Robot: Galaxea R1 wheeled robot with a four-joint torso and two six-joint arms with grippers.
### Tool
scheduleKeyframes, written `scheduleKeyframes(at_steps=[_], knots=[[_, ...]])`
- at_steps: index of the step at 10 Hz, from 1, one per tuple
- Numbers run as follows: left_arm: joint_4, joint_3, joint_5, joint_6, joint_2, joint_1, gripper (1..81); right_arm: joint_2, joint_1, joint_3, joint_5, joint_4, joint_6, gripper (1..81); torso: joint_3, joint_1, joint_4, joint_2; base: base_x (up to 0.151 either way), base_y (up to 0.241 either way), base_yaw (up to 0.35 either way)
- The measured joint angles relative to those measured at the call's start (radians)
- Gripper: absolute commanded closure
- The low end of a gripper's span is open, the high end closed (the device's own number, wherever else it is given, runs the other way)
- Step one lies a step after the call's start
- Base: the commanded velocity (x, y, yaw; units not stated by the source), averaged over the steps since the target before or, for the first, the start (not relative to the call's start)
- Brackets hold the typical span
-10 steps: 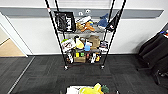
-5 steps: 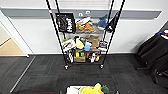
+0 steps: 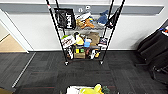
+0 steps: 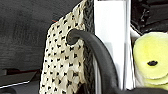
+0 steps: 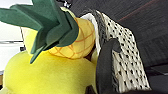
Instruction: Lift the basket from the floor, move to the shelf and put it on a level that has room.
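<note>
Two plush toys ride in the basket, nearer the shelf than before; both end effectors grip its handles.

Cream lattice basket, dark-rimmed; black shelf; charcoal striped floor

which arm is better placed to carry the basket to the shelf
Neither alone, as far as I can judge. The left wrist view sits right at one dark loop handle of the basket, the right wrist view at the other handle. The shelf is straight ahead, so both together.
</note>
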Motion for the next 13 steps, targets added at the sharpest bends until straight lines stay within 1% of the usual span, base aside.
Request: scheduleKeyframes(at_steps=[1, 2, 4, 7, 11, 13], knots=[[0.000, 0.003, 0.002, 0.000, -0.004, 0.001, 81.1, -0.001, -0.001, 0.003, -0.002, 0.000, 0.000, 81.1, 0.007, -0.015, 0.000, 0.024, 0.000, 0.000, 0.000], [0.000, 0.003, -0.002, 0.000, -0.004, 0.005, 81.1, -0.001, 0.000, 0.005, -0.001, 0.000, 0.000, 81.1, 0.025, -0.032, 0.000, 0.050, 0.000, 0.000, 0.000], [0.000, 0.004, -0.006, 0.000, -0.004, 0.008, 81.1, -0.004, -0.002, 0.008, -0.001, 0.000, 0.000, 81.1, 0.076, -0.075, 0.000, 0.116, 0.000, 0.000, 0.000], [0.000, 0.011, 0.001, 0.000, -0.012, 0.016, 81.1, -0.004, -0.011, 0.014, -0.005, 0.000, 0.000, 81.1, 0.163, -0.141, 0.000, 0.216, 0.000, 0.000, 0.000], [0.000, 0.016, 0.008, 0.000, -0.012, 0.025, 81.1, -0.018, -0.026, 0.032, -0.006, 0.000, 0.000, 81.1, 0.291, -0.230, 0.000, 0.350, 0.000, 0.000, 0.000], [-0.001, 0.017, 0.019, -0.002, -0.012, 0.043, 81.1, -0.020, -0.042, 0.032, -0.016, 0.000, 0.000, 81.1, 0.357, -0.259, 0.000, 0.418, 0.000, 0.000, 0.000]])
